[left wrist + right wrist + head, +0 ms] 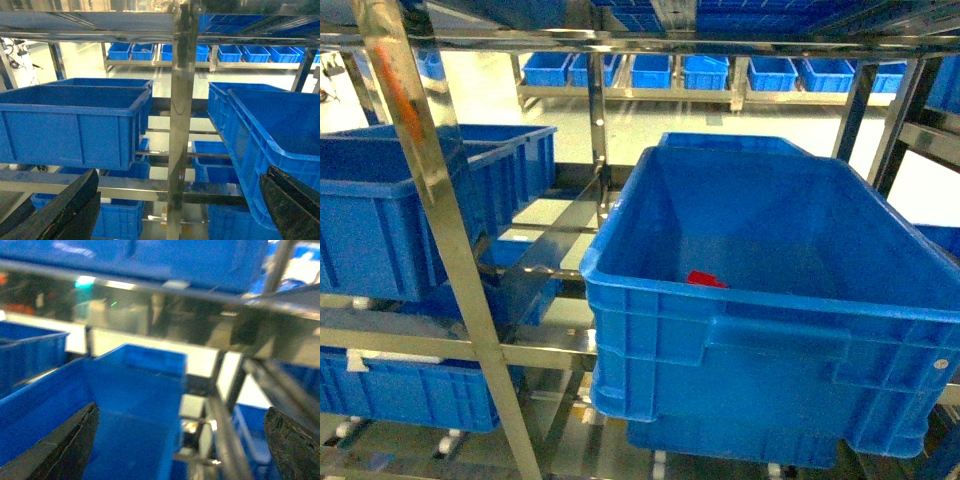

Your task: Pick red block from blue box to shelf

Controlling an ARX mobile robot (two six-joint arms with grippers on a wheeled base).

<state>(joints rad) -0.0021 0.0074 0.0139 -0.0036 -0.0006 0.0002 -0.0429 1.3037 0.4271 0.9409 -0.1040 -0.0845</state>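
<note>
Pale floor (650, 125) — distant crate racks (720, 95)

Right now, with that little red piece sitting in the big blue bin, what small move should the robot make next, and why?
Probably bring the right gripper forward over the blue crate's near wall towards the red block. The block lies untouched on the crate floor near that wall, no arm shows in the head view, and both grippers, the left gripper included, are open and hold nothing.

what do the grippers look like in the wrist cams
Only the fingertips show. The left gripper has two dark, near-black fingers with a rough matte surface, tapering to wedge-shaped tips. The right gripper looks the same: dark textured fingers. No cables or markings are visible; the arms themselves are out of view.
</note>
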